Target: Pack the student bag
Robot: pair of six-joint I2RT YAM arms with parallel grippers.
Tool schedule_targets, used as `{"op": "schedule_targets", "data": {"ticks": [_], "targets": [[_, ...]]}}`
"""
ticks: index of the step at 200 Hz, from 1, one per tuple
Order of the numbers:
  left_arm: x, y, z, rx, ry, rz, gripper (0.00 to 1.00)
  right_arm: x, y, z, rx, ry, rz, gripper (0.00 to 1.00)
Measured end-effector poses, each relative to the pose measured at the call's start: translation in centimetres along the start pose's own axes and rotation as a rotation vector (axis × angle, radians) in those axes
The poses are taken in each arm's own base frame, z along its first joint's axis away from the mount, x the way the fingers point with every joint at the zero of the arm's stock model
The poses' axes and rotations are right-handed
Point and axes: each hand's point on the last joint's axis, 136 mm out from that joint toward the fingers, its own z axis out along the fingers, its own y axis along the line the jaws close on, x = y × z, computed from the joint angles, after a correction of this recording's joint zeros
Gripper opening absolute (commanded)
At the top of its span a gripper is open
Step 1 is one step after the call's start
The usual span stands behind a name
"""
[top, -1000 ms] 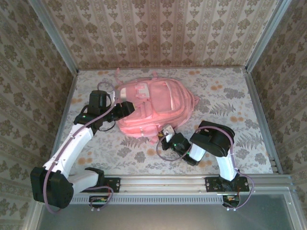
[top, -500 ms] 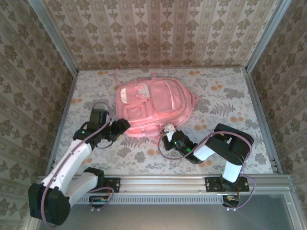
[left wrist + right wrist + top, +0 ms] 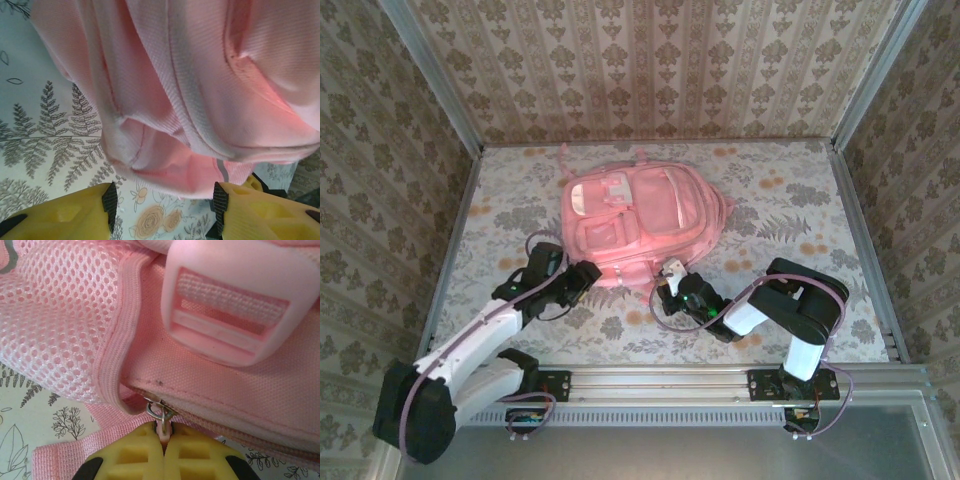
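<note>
The student bag [image 3: 642,222], a soft pink backpack, lies flat in the middle of the table with its pockets facing up. My left gripper [image 3: 588,274] is open at the bag's near-left corner. In the left wrist view the yellow fingers [image 3: 75,212] stand wide apart and the bag's pink fabric [image 3: 200,100] hangs just above the gap of that gripper [image 3: 162,202]. My right gripper [image 3: 668,278] is at the bag's near edge. Its jaws [image 3: 164,445] are shut on the pink zipper pull [image 3: 162,415] with its metal ring, below a pink plastic buckle [image 3: 230,305].
The floral table cloth [image 3: 780,225] is bare to the right and left of the bag. Metal rails [image 3: 450,255] and papered walls close the table on three sides. A mesh side pocket [image 3: 55,315] and a woven strap [image 3: 65,452] lie beside the zipper.
My left arm has drawn back and down from the bag's left side to its near-left corner. The bag still lies flat. The right gripper has stayed shut on the zipper pull.
</note>
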Motion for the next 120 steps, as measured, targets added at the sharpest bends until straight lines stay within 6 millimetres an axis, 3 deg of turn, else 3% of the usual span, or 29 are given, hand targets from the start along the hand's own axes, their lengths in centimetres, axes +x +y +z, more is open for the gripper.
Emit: {"op": "schedule_targets", "data": {"ticks": [45, 99, 120], "targets": [[-0.4, 0.7, 2.1, -0.051, -0.020, -0.010, 0.49, 0.0, 0.1, 0.0, -0.007, -0.003, 0.027, 0.00], [-2.2, 1.6, 2.0, -0.130, -0.130, -0.011, 0.09, 0.4, 0.3, -0.1, -0.009, 0.012, 0.023, 0.00], [-3.1, 1.7, 1.4, -0.151, -0.186, -0.003, 0.00, 0.6, 0.2, -0.2, -0.002, 0.029, 0.007, 0.00]]}}
